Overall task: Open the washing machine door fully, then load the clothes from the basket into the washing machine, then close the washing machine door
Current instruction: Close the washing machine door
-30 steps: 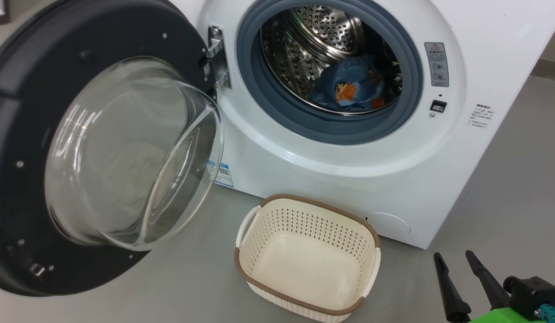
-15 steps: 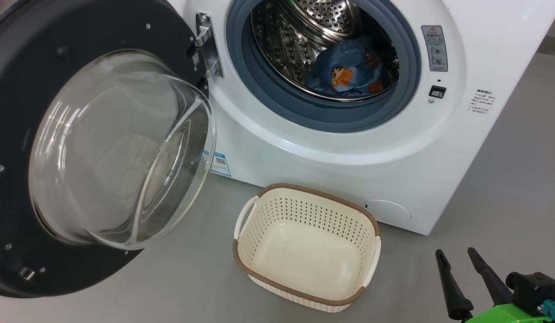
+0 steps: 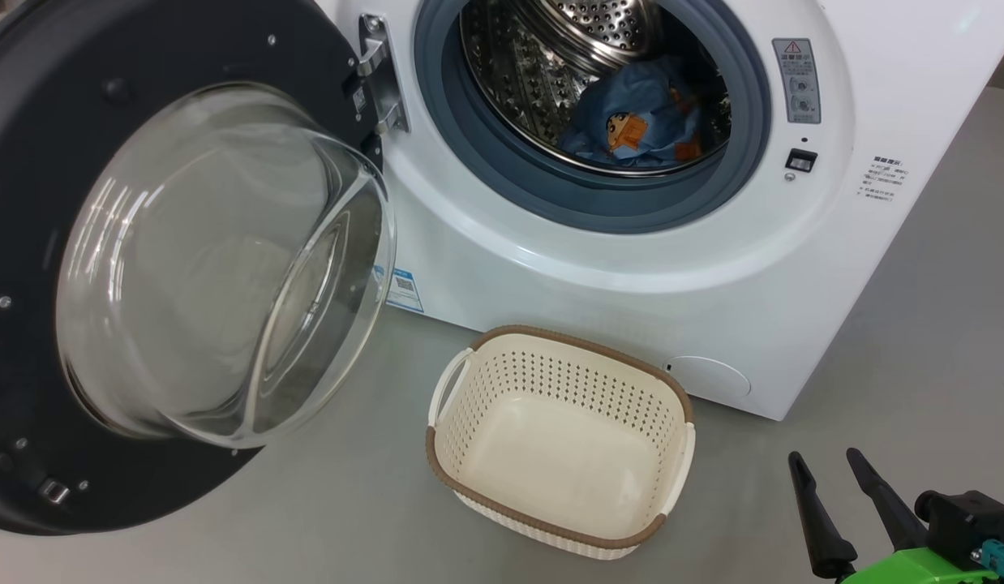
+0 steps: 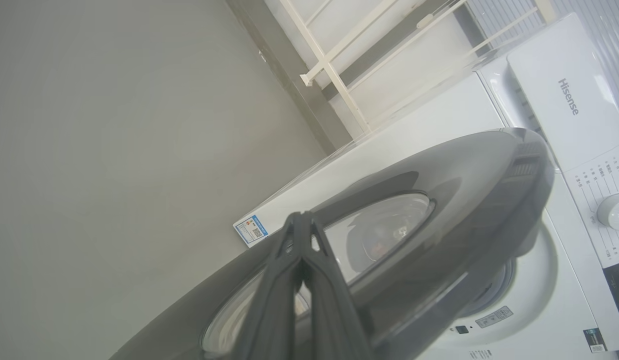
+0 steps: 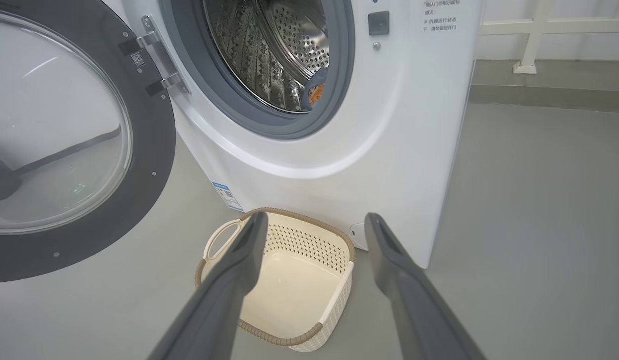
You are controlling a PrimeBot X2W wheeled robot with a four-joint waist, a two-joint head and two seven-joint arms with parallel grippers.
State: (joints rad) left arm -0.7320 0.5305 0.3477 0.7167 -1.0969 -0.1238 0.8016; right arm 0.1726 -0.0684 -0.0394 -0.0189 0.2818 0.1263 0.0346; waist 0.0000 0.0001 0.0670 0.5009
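The white washing machine (image 3: 632, 268) stands with its door (image 3: 32, 162) swung wide to the left, the glass bowl (image 3: 218, 268) bulging toward me. The light blue clothes (image 3: 632, 122) lie inside the steel drum; a sliver of the clothes (image 5: 317, 92) shows past the gasket. The cream basket (image 3: 583, 347) sits empty on the floor before the machine, and its rim (image 5: 289, 214) appears again in the right wrist view. My right gripper (image 3: 822, 454) hovers open at the lower right, short of the basket, holding nothing (image 5: 315, 216). My left gripper (image 4: 300, 216) is shut, empty, close against the door's black outer face (image 4: 464, 190).
Grey floor (image 3: 916, 365) spreads to the right of the machine and around the basket. A cream railing (image 4: 334, 75) and a grey skirting run along the wall behind. The door latch socket (image 3: 800, 160) sits right of the drum opening.
The whole head view has shifted a little, so the camera moved. The door, basket, clothes and right gripper show no move of their own.
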